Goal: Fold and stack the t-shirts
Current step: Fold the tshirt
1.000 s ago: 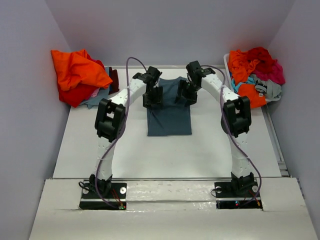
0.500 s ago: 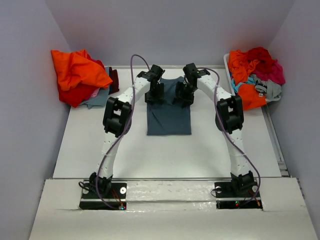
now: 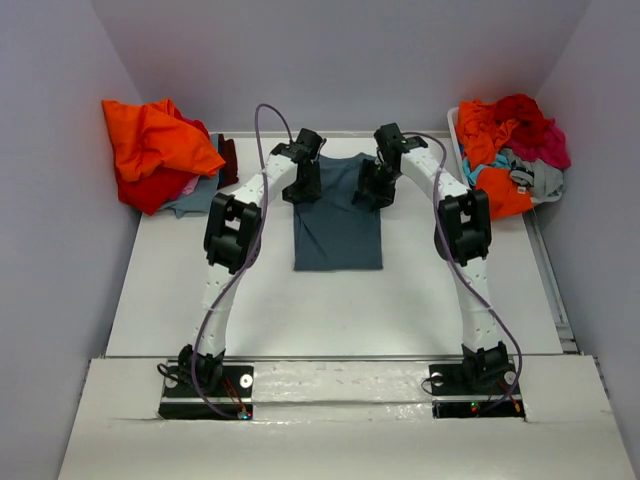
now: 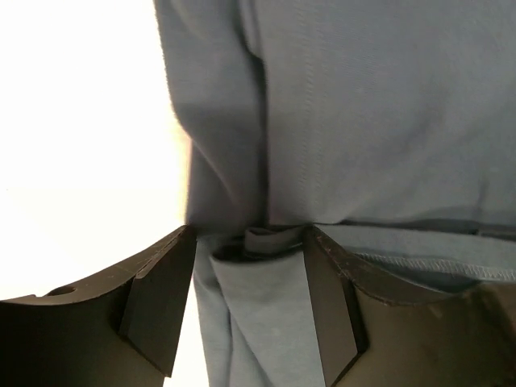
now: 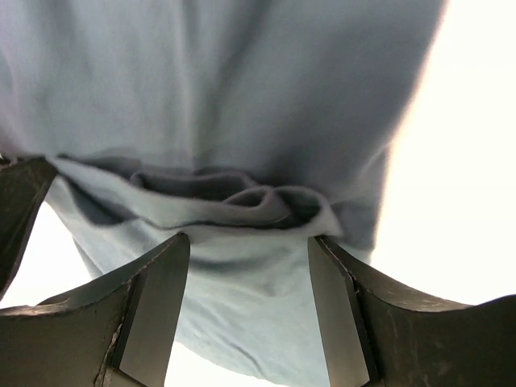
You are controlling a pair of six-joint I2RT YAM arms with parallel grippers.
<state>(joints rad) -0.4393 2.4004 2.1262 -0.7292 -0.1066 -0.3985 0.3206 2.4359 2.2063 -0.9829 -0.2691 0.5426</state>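
Note:
A dark slate-blue t-shirt (image 3: 340, 235) lies flat in the middle of the table as a long rectangle, sleeves folded in. My left gripper (image 3: 303, 187) is down at its left edge and my right gripper (image 3: 373, 190) at its right edge. In the left wrist view the left gripper (image 4: 250, 235) is open, a bunched fold of blue cloth (image 4: 266, 238) lying between its fingers. In the right wrist view the right gripper (image 5: 250, 242) is open too, straddling a rolled hem (image 5: 242, 201) of the shirt.
A heap of orange and red shirts (image 3: 150, 150) sits at the table's back left corner. At the back right, a white bin (image 3: 455, 125) holds a pile of orange, red, magenta, teal and grey shirts (image 3: 510, 150).
Both arms have reached a little farther toward the shirt's far end, and their elbows have shifted. The jaws stay as wide as before.

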